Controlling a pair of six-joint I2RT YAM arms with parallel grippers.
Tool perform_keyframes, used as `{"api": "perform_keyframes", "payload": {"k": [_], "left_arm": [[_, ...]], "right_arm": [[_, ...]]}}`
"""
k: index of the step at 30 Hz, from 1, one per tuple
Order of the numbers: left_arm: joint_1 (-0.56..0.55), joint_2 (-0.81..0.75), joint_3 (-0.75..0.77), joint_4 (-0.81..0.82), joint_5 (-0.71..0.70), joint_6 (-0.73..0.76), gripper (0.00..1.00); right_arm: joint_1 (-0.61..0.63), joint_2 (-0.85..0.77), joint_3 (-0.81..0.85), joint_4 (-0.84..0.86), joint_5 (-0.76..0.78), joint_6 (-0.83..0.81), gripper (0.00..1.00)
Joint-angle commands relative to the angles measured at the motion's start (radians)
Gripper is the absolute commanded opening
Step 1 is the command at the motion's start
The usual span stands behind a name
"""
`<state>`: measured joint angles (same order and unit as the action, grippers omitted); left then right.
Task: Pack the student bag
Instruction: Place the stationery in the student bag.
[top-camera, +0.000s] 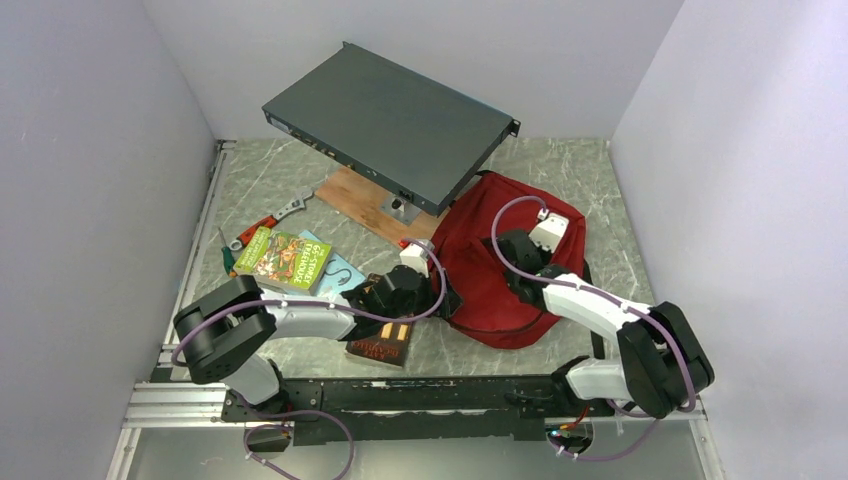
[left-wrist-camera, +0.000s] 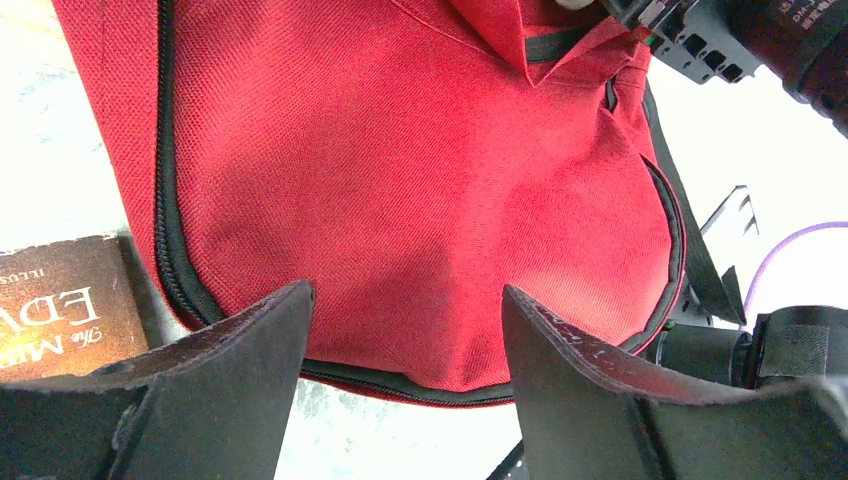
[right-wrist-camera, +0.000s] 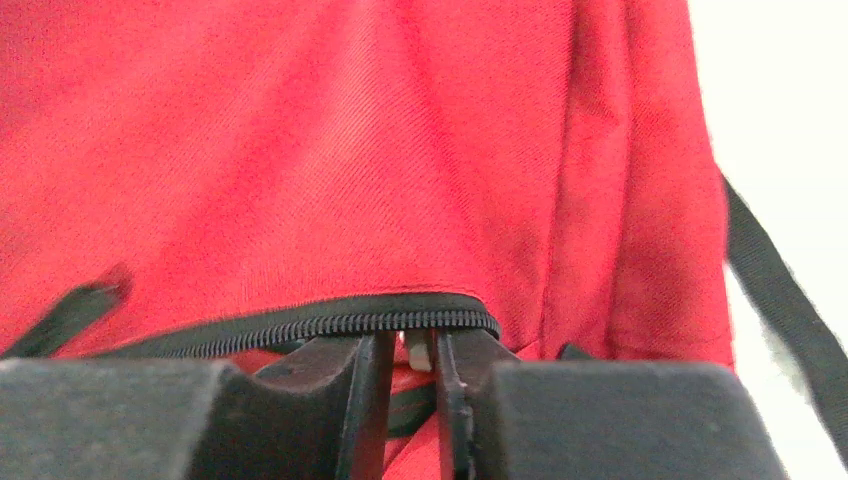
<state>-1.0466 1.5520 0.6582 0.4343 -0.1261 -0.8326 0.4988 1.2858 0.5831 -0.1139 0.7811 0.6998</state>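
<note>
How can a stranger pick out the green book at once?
Find the red backpack on the table, then look left. The green book lies flat there. Unlike the dark brown book to its right, its cover is bright green.

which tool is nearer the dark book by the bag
Left. The left tool is beside the dark book, open; the right tool sits on the student bag, farther off.

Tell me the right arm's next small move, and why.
Probably draw the right pincer along the black zipper to start opening the red backpack: it looks closed on a pale zipper pull, and the zipper ahead is shut. The left pincer is open, holding nothing.
</note>
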Motion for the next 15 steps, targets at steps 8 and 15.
{"api": "perform_keyframes", "payload": {"k": [8, 15], "left_arm": [[-0.003, -0.067, -0.01, -0.045, 0.023, -0.011, 0.75], [-0.004, -0.103, -0.014, -0.073, 0.01, 0.0, 0.75]], "right_arm": [[-0.04, -0.11, 0.051, -0.125, -0.106, -0.025, 0.71], [-0.037, -0.214, 0.007, -0.142, -0.449, -0.148, 0.47]]}}
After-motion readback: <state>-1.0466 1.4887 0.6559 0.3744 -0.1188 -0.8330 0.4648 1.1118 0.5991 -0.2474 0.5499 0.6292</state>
